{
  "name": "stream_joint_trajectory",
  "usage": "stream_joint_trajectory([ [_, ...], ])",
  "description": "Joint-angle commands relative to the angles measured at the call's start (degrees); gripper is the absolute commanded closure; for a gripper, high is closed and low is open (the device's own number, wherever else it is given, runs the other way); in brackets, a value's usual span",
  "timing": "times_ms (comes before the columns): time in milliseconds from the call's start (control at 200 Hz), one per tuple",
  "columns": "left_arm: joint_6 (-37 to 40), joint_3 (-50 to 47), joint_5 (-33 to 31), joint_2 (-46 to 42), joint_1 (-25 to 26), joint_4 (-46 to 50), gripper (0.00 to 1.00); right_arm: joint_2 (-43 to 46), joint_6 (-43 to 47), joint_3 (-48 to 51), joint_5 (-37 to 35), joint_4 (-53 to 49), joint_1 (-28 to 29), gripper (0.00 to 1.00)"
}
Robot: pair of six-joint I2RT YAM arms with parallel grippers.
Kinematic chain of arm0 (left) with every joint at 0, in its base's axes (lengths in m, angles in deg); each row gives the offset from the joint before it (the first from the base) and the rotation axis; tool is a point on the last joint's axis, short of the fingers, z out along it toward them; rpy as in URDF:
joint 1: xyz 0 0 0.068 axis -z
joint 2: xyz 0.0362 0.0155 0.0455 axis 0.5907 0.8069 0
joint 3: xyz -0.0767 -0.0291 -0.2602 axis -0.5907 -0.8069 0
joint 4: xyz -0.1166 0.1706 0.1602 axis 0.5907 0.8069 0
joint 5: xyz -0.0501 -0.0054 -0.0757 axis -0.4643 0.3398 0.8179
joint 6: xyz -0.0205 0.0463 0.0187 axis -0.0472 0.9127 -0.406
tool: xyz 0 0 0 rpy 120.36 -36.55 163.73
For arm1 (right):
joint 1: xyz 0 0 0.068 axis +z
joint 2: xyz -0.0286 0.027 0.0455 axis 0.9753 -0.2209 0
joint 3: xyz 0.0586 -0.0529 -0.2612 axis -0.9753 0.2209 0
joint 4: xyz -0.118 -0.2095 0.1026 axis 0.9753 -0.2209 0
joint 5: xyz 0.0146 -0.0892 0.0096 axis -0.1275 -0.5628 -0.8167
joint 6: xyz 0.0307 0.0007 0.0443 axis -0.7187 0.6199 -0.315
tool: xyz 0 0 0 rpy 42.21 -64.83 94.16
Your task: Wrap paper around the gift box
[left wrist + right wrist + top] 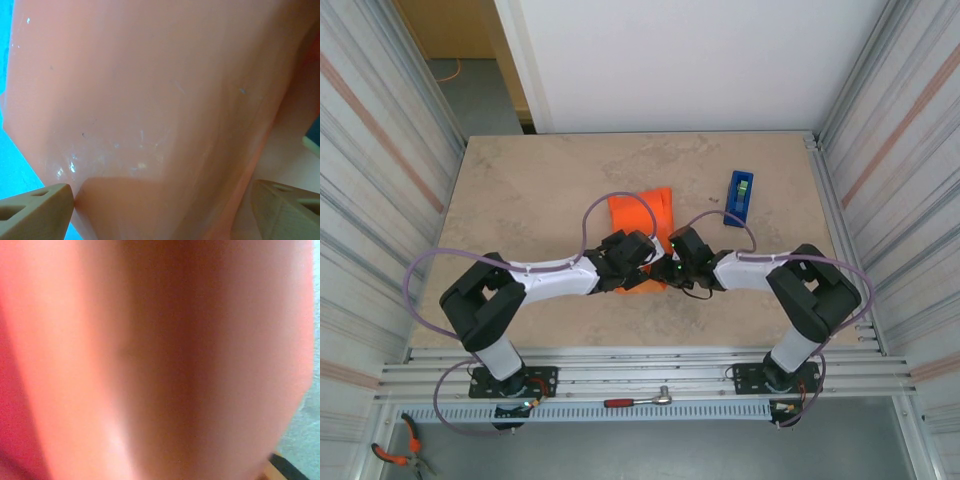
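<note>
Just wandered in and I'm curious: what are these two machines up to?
They're gift wrapping. Both grippers meet over a bunched orange paper. The left gripper straddles the paper, fingers wide; the right gripper is close against it. A blue tape dispenser lies apart, untouched.

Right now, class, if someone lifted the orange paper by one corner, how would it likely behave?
Probably floppy: the paper lies bent and folded over rather than flat. It is likely light for its size, since it looks like a thin sheet. It may crease easily; the left wrist view shows a dent and soft folds in its surface.
</note>
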Motion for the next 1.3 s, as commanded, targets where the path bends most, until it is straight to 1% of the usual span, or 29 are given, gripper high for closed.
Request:
stream_joint_trajectory([
  [0,-0.01,-0.26,0.44,-0.17,1.01,0.19,0.09,4.59,0.47,2.29,-0.24,-2.92,0.12,0.63],
  [215,-0.45,-0.28,0.73,-0.84,1.15,0.63,0.09,16.33,2.3,6.07,-0.7,-8.55,-4.08,0.54],
  [261,-0.5,-0.28,0.77,-0.94,1.09,0.68,0.09,18.31,2.49,7.3,-0.76,-9.29,-5.35,0.53],
  [286,-0.44,-0.28,0.72,-0.96,1.08,0.64,0.09,19.14,2.57,7.86,-0.67,-9.61,-6.13,0.55],
  [336,-0.44,-0.28,0.75,-0.97,1.08,0.66,0.09,20.29,2.68,8.99,-0.05,-9.54,-7.71,0.64],
  [416,-0.34,-0.28,0.75,-0.9,1.13,0.69,0.09,20.33,2.76,9.83,1.04,-8.81,-9.39,0.86],
  [481,-0.28,-0.28,0.79,-0.78,1.15,0.75,0.09,18.98,2.86,9.67,2.21,-7.57,-9.42,1.0],
  [566,-0.19,-0.19,0.79,-0.69,1.12,0.63,0.09,16.45,2.39,8.96,3.1,-5.38,-8.57,1.0],
  [807,-0.11,-0.19,0.8,-0.71,1.17,0.66,0.09,7.71,0.93,3.24,1.81,-1.54,-4.27,1.0],
  [957,0.03,-0.28,0.85,-0.78,1.19,0.68,0.09,1.53,-0.25,0.06,1.42,0.93,-2.88,1.0],
  [1102,-0.26,-0.28,1.1,-1.25,1.26,0.76,0.09,-1.82,-1.87,0.19,0.61,3.47,-2.34,1.0],
  [1293,-0.95,1.23,2.26,-3.91,1.37,2.12,0.09,-3.41,-3.38,2.17,-0.74,5.39,-1.37,1.0],
])
